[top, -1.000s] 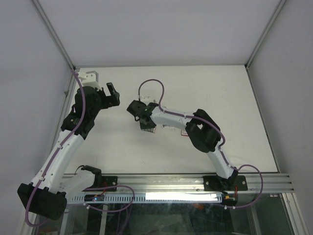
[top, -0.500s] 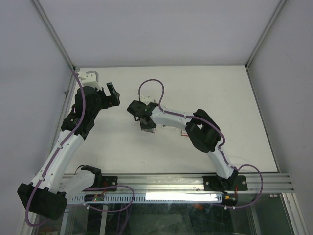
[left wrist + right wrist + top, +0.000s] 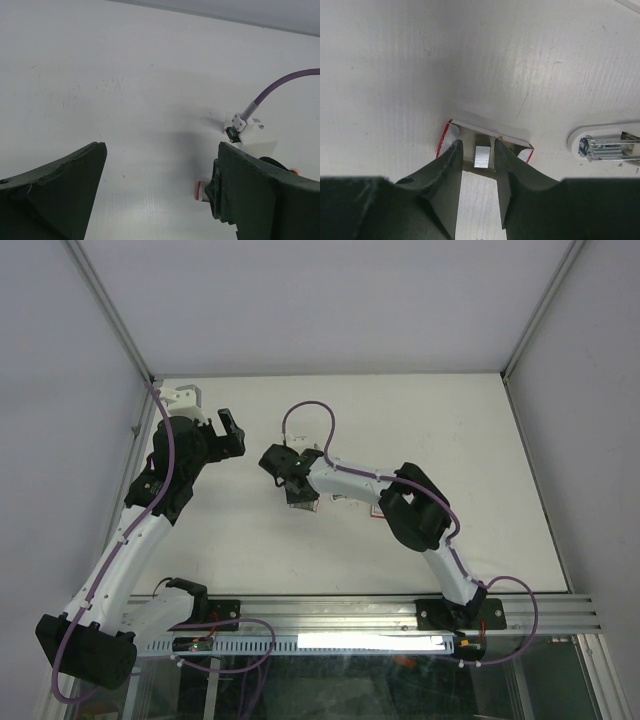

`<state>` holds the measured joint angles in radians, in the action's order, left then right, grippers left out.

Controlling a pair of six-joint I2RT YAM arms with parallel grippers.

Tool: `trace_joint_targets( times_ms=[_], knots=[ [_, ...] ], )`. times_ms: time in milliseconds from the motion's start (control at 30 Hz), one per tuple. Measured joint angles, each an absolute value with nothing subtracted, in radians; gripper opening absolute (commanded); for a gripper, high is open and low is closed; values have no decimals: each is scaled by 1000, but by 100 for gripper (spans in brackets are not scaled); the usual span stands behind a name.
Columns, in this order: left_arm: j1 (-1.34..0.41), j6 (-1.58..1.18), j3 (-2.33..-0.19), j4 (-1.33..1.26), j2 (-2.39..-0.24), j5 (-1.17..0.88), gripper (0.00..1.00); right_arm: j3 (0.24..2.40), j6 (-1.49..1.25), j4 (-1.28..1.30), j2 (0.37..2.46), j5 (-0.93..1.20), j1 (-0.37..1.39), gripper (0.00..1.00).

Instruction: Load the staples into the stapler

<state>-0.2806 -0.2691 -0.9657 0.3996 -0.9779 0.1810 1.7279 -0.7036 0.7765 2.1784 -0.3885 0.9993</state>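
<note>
R fingers point(image 3: 445, 170) are set narrowly apart astride staple strip point(image 3: 482, 156) in box point(image 3: 487, 131); grip can't be told. The stapler point(image 3: 607, 147) is seen just right of box, cut off at frame edge. L fingers point(image 3: 55, 185) are spread wide, empty.

Matt white table point(image 3: 395, 60) (faintly ribbed), shiny metal stapler point(image 3: 605, 146), silvery staples point(image 3: 482, 156)

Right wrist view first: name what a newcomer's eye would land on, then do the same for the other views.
The right gripper straddles a silvery strip of staples in the opened red-and-white box at the bottom middle; whether it pinches the strip is unclear. Just right of the box lies the stapler, its shiny metal showing. In the left wrist view the left gripper hangs wide open over the white table, holding nothing.
</note>
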Motion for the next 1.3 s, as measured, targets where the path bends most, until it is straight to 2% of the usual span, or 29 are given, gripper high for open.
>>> trace_joint_targets(
  times_ms=[233, 433, 933, 1133, 1300],
  knots=[
    [-281, -270, -966, 400, -978, 181, 99, 1729, -705, 784, 2199, -389, 999, 30],
    [-281, -270, -966, 400, -978, 181, 99, 1730, -706, 783, 2200, -388, 999, 20],
    [-281, -269, -966, 399, -978, 176, 99, 1731, -688, 770, 2200, -374, 999, 13],
    [-281, -232, -944, 361, -999, 11, 96, 1698, -662, 733, 2143, -336, 996, 13],
    [-310, -233, -943, 347, -1072, -120, 96, 1574, -645, 698, 1966, -324, 981, 13]
  ],
)
